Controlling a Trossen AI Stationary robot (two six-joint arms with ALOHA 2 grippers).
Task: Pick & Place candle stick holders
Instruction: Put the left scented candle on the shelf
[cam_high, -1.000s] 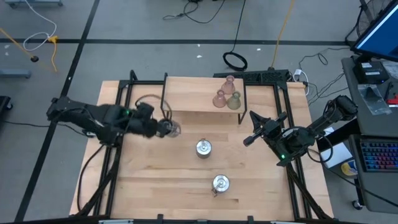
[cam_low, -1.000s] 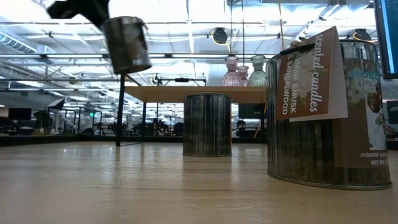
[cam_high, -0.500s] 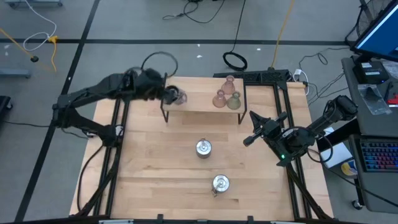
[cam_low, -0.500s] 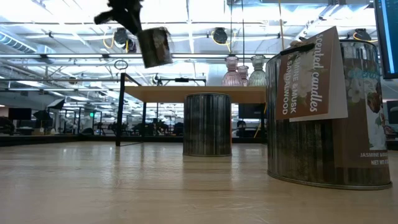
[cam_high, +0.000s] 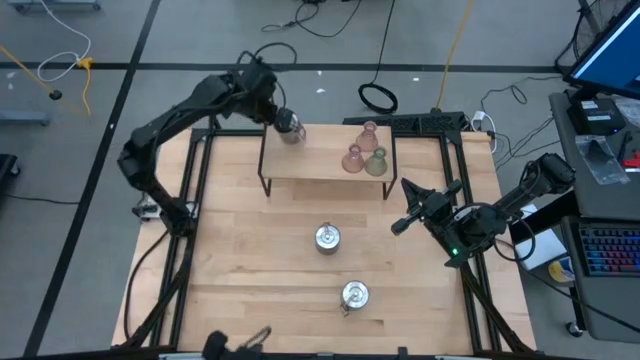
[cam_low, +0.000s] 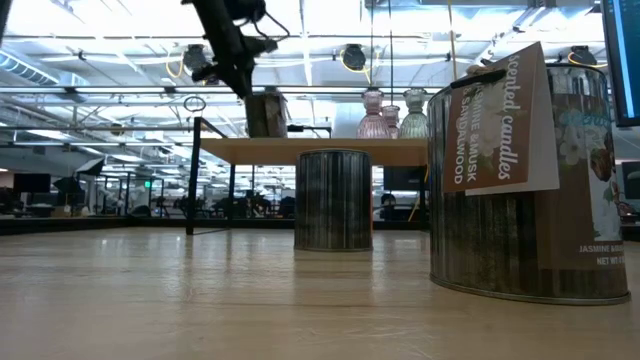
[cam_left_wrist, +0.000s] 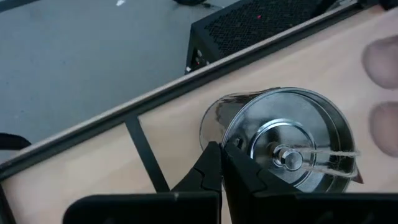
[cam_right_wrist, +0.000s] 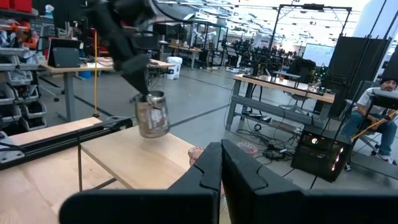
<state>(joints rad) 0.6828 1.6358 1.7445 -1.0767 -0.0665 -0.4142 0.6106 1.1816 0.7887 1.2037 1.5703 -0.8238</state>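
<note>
Wooden desk (cam_high: 250, 250) fills the middle of the high view, and at its far edge stands a raised wooden shelf (cam_high: 325, 168) on thin black legs. The left arm reaches over the shelf's far left corner, and the left gripper (cam_high: 280, 118) has its fingers clenched on the rim of a silver candle stick holder (cam_high: 291, 130). In the left wrist view the fingers (cam_left_wrist: 217, 168) pinch the edge of that holder (cam_left_wrist: 280, 143), whose round inside and centre post show from above, with the shelf's wood under it. In the low view the holder (cam_low: 266, 114) is at the shelf top's left end, though whether it touches the wood or hangs just above it cannot be told. The right arm waits over the desk's right side, the right gripper (cam_high: 400, 225) pointing inward with its fingers pressed together and nothing between them.

Two more silver holders stand on the desk itself: one near the middle (cam_high: 327, 238) and one nearer the front edge (cam_high: 354, 294), well apart. Three small glass holders cluster on the shelf's right part: a pinkish one at the back (cam_high: 369, 132), another pinkish one (cam_high: 353, 158) in front of it, and an olive-green one (cam_high: 376, 162) just beside that.
</note>
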